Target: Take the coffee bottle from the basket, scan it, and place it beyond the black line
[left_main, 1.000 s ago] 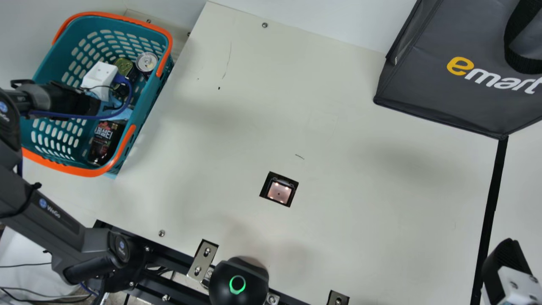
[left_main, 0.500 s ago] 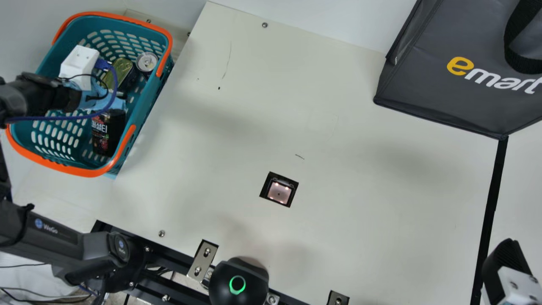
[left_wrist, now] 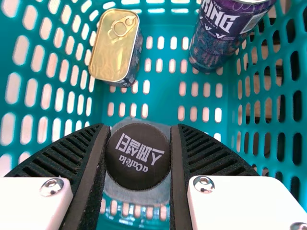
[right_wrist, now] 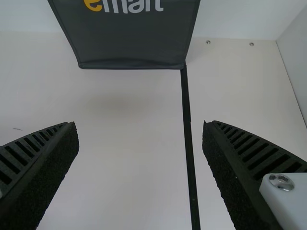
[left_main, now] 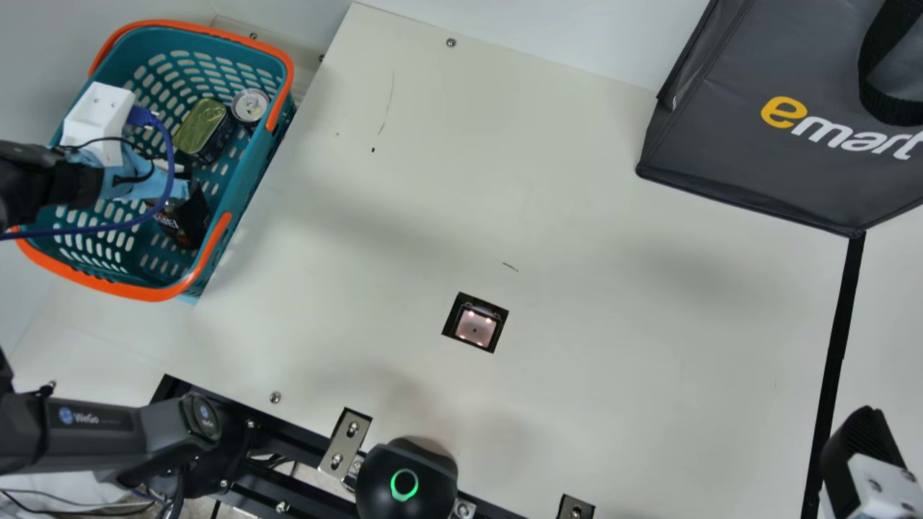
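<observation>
snugly clasped, round-capped coffee bottle [left_wrist: 138,160], ribbed left end effector [left_main: 169,186], perforated basket [left_main: 249,186]

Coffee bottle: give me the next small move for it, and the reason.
I'd lift the coffee bottle gently upward until it clears the basket's side wall. The left gripper appears closed on both sides of its dark cap, while the bottle is down inside the basket, so raising it should probably come before any move toward the scanner.
</observation>
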Robot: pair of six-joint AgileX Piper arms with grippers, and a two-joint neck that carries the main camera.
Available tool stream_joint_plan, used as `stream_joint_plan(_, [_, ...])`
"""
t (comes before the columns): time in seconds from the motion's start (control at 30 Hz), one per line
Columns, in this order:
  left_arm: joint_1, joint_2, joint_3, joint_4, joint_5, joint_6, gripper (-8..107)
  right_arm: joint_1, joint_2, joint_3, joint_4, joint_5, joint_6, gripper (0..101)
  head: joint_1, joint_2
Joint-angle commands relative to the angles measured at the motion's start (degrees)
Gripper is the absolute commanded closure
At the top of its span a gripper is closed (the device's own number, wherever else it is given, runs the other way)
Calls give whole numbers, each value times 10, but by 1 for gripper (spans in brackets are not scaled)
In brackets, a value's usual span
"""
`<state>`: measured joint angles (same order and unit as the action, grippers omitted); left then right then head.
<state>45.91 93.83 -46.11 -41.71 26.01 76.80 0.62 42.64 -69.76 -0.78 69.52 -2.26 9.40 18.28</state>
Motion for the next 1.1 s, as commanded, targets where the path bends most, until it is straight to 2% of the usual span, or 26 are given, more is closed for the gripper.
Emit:
stream_joint_plan(0.0, [4, -21, 4, 5, 10, -10, 89, 0, 0, 0, 0, 0, 0, 10, -15, 1])
stream_joint_plan(0.47, [7, -98, -25, 49, 61, -93, 89, 0, 0, 0, 0, 0, 0, 10, -15, 1])
stream_joint_plan(1.07, [-22, -182, -126, 113, 146, -257, 89, 0, 0, 0, 0, 0, 0, 10, -15, 1])
